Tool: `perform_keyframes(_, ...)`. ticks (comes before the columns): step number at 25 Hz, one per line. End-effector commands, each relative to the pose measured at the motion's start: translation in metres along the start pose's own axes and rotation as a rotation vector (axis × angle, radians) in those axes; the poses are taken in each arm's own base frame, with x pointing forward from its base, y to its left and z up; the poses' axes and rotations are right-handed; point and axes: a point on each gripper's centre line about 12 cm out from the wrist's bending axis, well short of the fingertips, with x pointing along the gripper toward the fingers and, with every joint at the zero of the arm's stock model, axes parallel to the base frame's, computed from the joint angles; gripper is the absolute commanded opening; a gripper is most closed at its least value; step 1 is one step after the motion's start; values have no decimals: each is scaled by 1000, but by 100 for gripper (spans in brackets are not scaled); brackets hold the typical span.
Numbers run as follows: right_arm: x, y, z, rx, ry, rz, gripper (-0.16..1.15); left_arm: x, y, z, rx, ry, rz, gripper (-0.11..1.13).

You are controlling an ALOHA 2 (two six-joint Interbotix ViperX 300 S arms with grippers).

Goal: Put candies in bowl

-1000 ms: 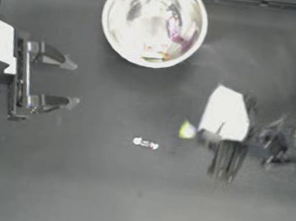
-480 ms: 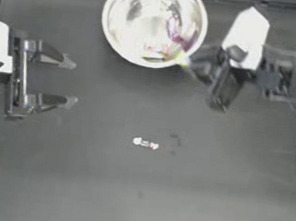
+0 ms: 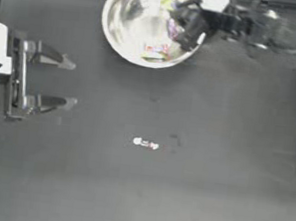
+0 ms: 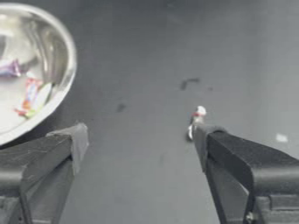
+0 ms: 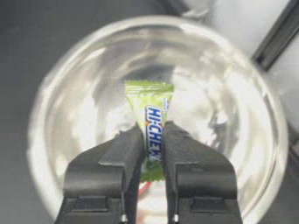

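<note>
Right claw [image 5: 153,135] over the bowl [image 3: 121,44], pinching a green candy [image 5: 151,127] whose wrapper only the right wrist view shows clearly, more candies [image 3: 159,51] in the bowl, one candy [image 3: 146,143] mid-worktop [image 3: 168,195], left claw [image 3: 54,81] spread at the worktop's left.

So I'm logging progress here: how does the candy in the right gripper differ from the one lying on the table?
The green candy is clamped in the right gripper above the bowl; the whitish candy lies loose on the table, well clear of the bowl. The green candy is held across its middle, the whitish one lies flat. Neither is in the bowl yet. The left gripper waits open at the left.
</note>
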Motion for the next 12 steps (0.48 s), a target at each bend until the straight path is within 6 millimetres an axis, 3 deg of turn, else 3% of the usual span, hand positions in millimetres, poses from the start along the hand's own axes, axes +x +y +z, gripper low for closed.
perform_keyframes(1, 14, -11, 16, 15, -24, -25, 50, -2, -1, 11, -3, -37, -3, 102)
perform_keyframes(7, 37, -15, 11, 21, 5, -38, 54, -2, -1, 10, -2, -35, -4, 102)
perform_keyframes(9, 43, -14, 9, 18, 11, -37, 67, -2, -1, 11, -1, -38, -2, 102)
perform_keyframes(12, 48, -12, 7, 6, 7, -23, 100, -2, -1, 10, -2, -35, -4, 102)
